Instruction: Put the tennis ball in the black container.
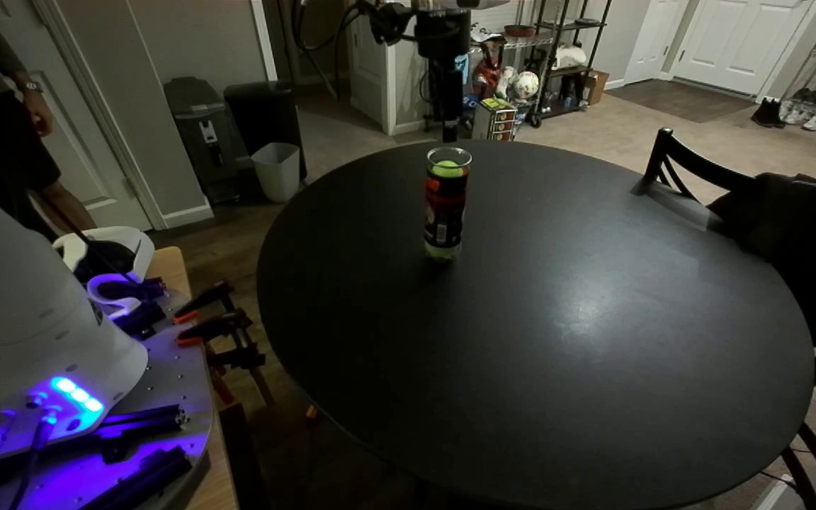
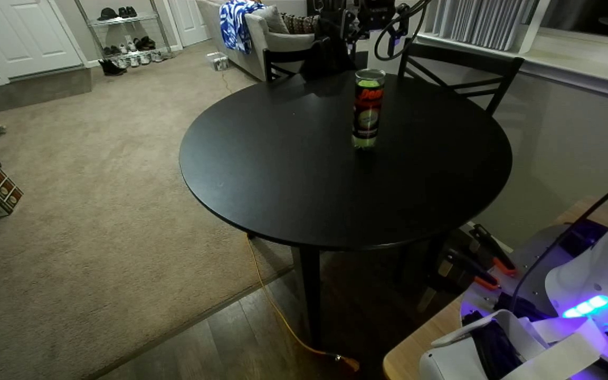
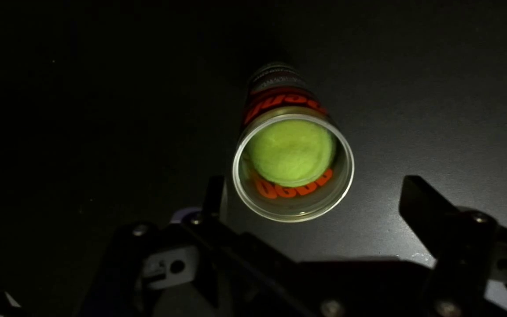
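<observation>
The black container [image 1: 445, 209] is a tall clear-rimmed cylinder with a black and red label, upright on the dark round table [image 1: 557, 340]. It also shows in an exterior view [image 2: 367, 108] and, from above, in the wrist view [image 3: 280, 99]. A yellow-green tennis ball [image 3: 292, 149] sits inside it, a little below the open rim; its top shows in both exterior views [image 1: 448, 168] [image 2: 369, 83]. Green also shows through the container's clear base. My gripper [image 3: 313, 180] is open and empty above the container, its fingers apart from the rim. In an exterior view my gripper [image 1: 450, 134] hangs near the table's far edge.
Dark chairs [image 1: 705, 163] [image 2: 462, 66] stand at the table's edge. A person [image 1: 8, 106] stands beside the robot's base. Clamps [image 1: 217, 322] stick out between base and table. Dark rubbish bins [image 1: 266, 120] and a small pale bin [image 1: 277, 172] stand on the floor.
</observation>
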